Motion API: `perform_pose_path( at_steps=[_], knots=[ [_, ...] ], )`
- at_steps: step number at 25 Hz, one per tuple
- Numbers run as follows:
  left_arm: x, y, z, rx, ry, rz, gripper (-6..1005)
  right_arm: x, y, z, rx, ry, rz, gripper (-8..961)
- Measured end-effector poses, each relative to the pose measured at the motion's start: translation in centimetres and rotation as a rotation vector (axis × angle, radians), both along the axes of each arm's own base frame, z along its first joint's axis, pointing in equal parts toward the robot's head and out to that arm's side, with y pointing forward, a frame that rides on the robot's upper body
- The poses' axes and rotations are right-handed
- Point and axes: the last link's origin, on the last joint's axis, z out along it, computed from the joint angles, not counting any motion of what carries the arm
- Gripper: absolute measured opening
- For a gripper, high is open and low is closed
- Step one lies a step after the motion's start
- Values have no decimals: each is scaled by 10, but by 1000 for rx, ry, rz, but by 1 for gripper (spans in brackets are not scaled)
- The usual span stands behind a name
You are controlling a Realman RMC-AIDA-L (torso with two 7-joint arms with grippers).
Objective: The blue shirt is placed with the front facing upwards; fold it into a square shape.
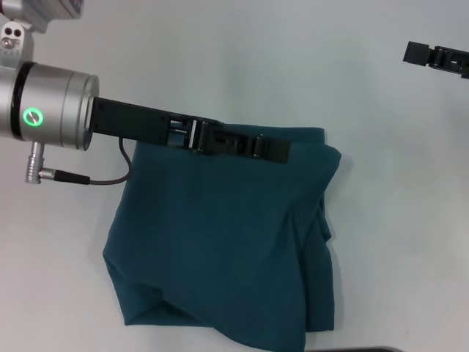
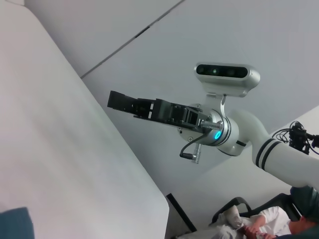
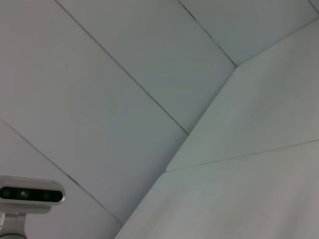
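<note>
- Nearest the head camera, the left arm's silver wrist with a green ring light (image 1: 32,115) fills the 9 to 10 o'clock side of the view.
- From it the left gripper (image 1: 271,149) reaches toward the centre, lying over the far edge of the blue shirt (image 1: 212,242). I cannot tell whether its fingers are parted or pinching cloth.
- The blue shirt lies on the white table (image 1: 410,220), filling the view from the centre down to 6 o'clock. It is folded to a rough, uneven rectangle, plain teal side up; no lettering shows.
- Loose layers bunch along its 3 o'clock side and a flap curls at the 6 o'clock edge.
- The right gripper (image 1: 437,56) hangs well clear at 2 o'clock, nothing in it that shows; its opening cannot be made out.
- Risk: if the left gripper lifts while caught in cloth, it may drag the top layer and undo the fold.
- Hidden: the shirt's far edge under the gripper, and its lowest edge, cut off by the frame.
</note>
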Motion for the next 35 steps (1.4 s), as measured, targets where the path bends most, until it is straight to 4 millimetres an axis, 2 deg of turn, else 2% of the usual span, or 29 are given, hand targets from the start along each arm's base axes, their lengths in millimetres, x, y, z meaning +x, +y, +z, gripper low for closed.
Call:
perform_pose_path(
  at_steps=[5,11,18,23,30,35],
  knots=[
    [-8,1,5,43,-9,9,549,0,-1,-1,-12,-7,0,777],
    [-21,5,22,162,-22,19,758,6,-6,-4,-105,-41,-54,777],
    [-53,5,41,333,-28,80,860,24,-19,-5,-244,-96,-174,777],
    [-65,-1,45,378,-40,99,918,30,-29,-9,-311,-112,-215,777],
    [-68,-3,43,390,-41,102,919,22,-41,-18,-413,-85,-181,777],
    [-73,-5,44,391,-28,111,917,11,-39,-37,-477,-92,-150,777]
  ],
)
